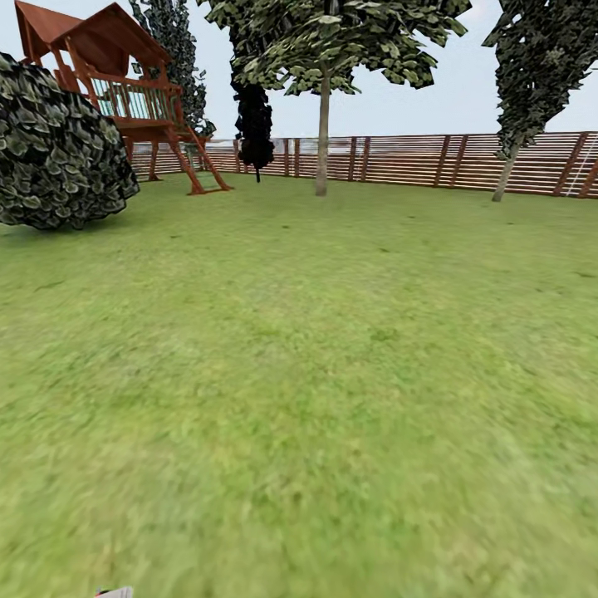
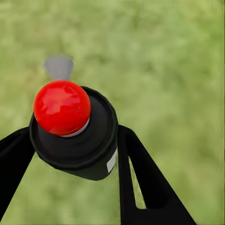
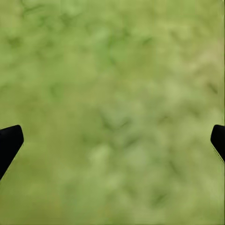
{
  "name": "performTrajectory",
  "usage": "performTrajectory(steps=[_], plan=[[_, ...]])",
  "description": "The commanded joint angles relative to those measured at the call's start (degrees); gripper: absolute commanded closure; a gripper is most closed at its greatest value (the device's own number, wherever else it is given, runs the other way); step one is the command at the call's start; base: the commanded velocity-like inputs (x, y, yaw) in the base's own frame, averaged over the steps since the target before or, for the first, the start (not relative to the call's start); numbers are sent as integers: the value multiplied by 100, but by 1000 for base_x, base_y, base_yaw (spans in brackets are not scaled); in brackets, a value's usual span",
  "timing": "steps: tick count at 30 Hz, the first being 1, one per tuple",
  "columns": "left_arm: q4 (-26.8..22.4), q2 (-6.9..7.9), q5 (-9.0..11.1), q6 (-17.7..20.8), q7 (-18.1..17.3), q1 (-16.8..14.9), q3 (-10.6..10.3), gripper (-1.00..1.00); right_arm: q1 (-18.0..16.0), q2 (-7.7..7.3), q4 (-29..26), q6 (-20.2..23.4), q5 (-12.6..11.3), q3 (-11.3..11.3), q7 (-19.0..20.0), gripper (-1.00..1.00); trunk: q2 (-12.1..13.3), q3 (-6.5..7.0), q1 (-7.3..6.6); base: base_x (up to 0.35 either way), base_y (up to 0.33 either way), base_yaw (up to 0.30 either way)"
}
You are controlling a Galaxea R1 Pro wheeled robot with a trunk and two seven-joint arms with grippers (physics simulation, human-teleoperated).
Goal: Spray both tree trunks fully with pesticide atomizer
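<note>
The pesticide atomizer (image 2: 77, 136) is a round black can with a shiny red ball on top and a small grey nozzle. It sits between the two black fingers (image 2: 145, 178) of the left gripper (image 2: 70, 154), which press on its sides and hold it tight over blurry green grass.

The right gripper (image 3: 112, 140) is wide open and holds nothing; its black tips show at 9 and 3 o'clock over the lawn (image 3: 112, 93).

Far off, a tree (image 1: 322, 124) with a smooth thin trunk stands at 12 o'clock by the brown slat fence (image 1: 415, 159). Another tree (image 1: 508, 162) leans at 2 o'clock. A wooden play tower (image 1: 133, 91) and a round leafy bush (image 1: 58, 149) sit at 10 o'clock.
</note>
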Motion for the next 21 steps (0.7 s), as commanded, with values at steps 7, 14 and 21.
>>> performTrajectory(steps=[7,14,21], plan=[[-1,0,2,0,0,-1,0,100,0,3,0,-1,0,0,0,-100,0,0,0,341,0,0],[-1,0,2,0,0,-1,3,100,0,-2,0,-1,0,0,0,-100,0,0,0,341,0,0],[-1,0,2,0,0,-2,0,100,0,1,0,-1,0,0,0,-100,0,0,0,341,0,0]])
